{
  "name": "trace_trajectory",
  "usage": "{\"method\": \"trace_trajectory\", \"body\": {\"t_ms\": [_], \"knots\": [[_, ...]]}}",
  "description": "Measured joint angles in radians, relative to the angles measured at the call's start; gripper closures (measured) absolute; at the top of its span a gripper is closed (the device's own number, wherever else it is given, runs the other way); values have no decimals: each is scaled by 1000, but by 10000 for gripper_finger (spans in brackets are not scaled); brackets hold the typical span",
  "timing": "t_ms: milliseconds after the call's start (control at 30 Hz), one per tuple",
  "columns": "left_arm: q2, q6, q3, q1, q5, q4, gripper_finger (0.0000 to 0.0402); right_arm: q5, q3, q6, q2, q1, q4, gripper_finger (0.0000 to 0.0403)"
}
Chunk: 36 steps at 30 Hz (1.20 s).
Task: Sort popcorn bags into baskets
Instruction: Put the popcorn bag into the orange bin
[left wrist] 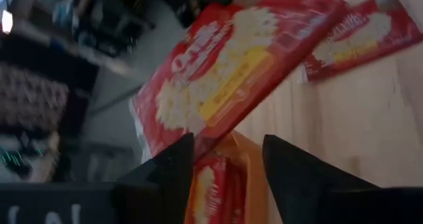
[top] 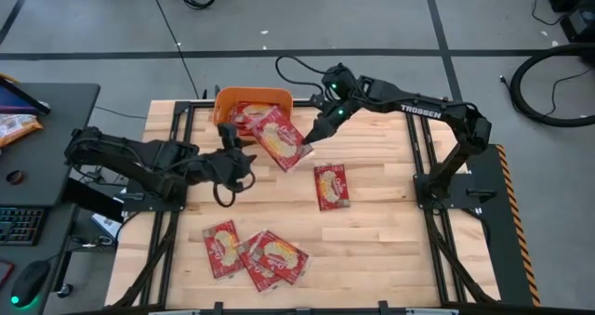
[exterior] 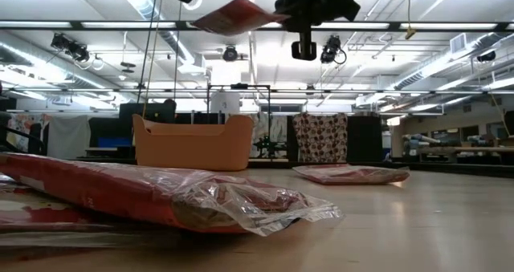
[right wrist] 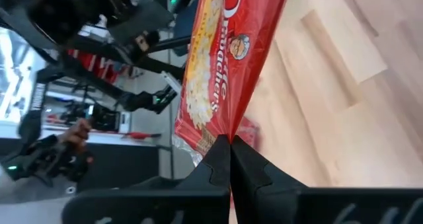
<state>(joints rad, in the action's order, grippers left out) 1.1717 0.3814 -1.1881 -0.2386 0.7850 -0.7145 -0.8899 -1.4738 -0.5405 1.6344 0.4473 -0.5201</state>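
A: How far along are we getting with the sorting?

B: We are partway, as far as we are judging it. The orange basket (top: 223,102) is sitting at the far left of the surface (top: 381,231), and we are seeing at least a couple of red popcorn bags (top: 247,114) already lying inside it. One bag (top: 331,186) is lying alone near the middle of the surface, and a loose cluster (top: 255,253) of three, partly overlapping, is waiting at the near edge, left of centre. So most of the work is still ahead of us.

A: And what are our tools doing?

B: Our right tool (top: 308,144) is pinching the held bag (top: 279,137) by one edge; in the right wrist view its fingers are pressed together on the foil. We are holding that bag in the air just beside the basket's near right corner, tilted, not yet over the opening as far as we are telling.

A: And the left?

B: Our left tool (top: 244,162) is hovering just near of the basket, close to the held bag, its fingers (left wrist: 299,166) spread apart and gripping nothing.
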Motion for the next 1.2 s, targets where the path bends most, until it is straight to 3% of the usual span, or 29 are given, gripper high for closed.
{"method": "trace_trajectory", "body": {"t_ms": [233,500,667,933,1067,1200], "knots": [[45,239,-2,-3,54,86,176,-85,0,-45,0,-3,33,402],[115,421,0,-8,115,165,183,-171,-1,-86,0,-32,84,402],[146,503,0,-9,125,245,223,-182,-1,-97,0,-40,101,399],[155,521,0,-11,114,312,328,-188,-1,-96,0,-40,101,392],[155,520,0,-15,116,311,367,-161,-1,-92,0,-40,102,368],[155,509,0,-27,115,318,376,-158,0,-92,0,-35,111,328]]}}
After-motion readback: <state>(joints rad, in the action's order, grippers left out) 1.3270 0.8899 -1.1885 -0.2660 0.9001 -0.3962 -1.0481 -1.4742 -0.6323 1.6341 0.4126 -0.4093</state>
